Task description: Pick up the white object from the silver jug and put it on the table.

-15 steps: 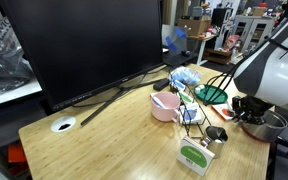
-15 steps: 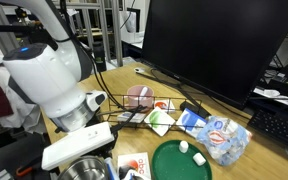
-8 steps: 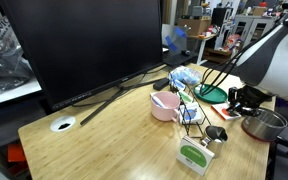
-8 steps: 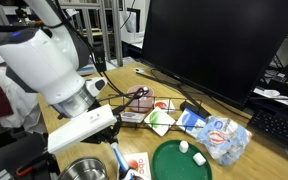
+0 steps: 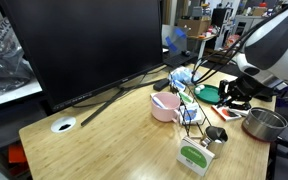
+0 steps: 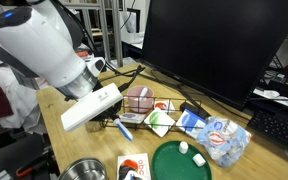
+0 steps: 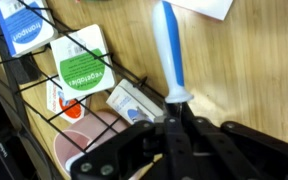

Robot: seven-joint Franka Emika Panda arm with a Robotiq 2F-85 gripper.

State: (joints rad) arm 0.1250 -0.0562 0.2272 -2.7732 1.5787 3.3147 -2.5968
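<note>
My gripper (image 7: 174, 105) is shut on the white object (image 7: 170, 55), a slim piece whose shaft looks blue and sticks out from the jaws. In both exterior views the gripper (image 5: 230, 103) (image 6: 112, 122) hangs above the table (image 5: 104, 140), beside the wire rack, with the object (image 6: 125, 129) pointing down. The silver jug (image 5: 216, 133) stands on the table below and in front of the gripper, apart from it. The arm hides the jug in one exterior view.
A wire rack (image 5: 189, 112) of small board books, a pink cup (image 5: 165, 105) with a white utensil, a green plate (image 5: 212, 94), a wide steel pot (image 5: 264, 124) and a white-and-green box (image 5: 195, 157) crowd this end. A big monitor (image 5: 84, 45) stands behind. A white grommet (image 5: 63, 125) sits at the far end.
The gripper has risen from beside the steel pot and jug and moved toward the wire rack, carrying the slim object with it.
</note>
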